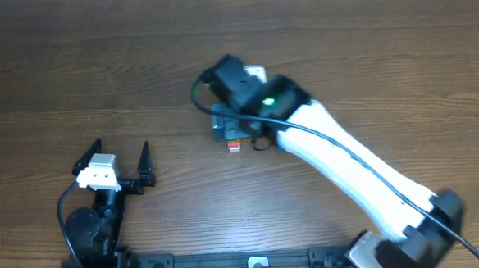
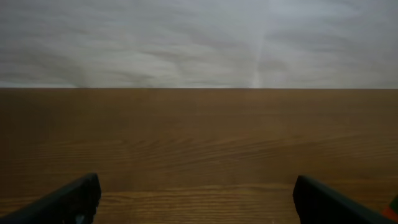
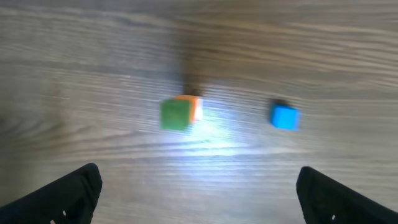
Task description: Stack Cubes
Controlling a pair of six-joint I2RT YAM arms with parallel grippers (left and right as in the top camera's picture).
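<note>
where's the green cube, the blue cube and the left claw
green cube [image 3: 175,115], right wrist view, middle of its green face
blue cube [image 3: 285,117], right wrist view, middle of its visible face
left claw [image 1: 122,144], top view, midway between its spread fingertips

Five cubes lie on one wooden table: one green cube, one orange cube, one red cube, one white cube and one blue cube, a single piece in each of the five colours. Two robot arms stand at the table, one left arm and one right arm. Each arm carries one gripper, two in all: the left gripper and the right gripper. Every gripper shows two dark fingers, four fingers across the pair. One small green light glows on the right arm's wrist
</note>
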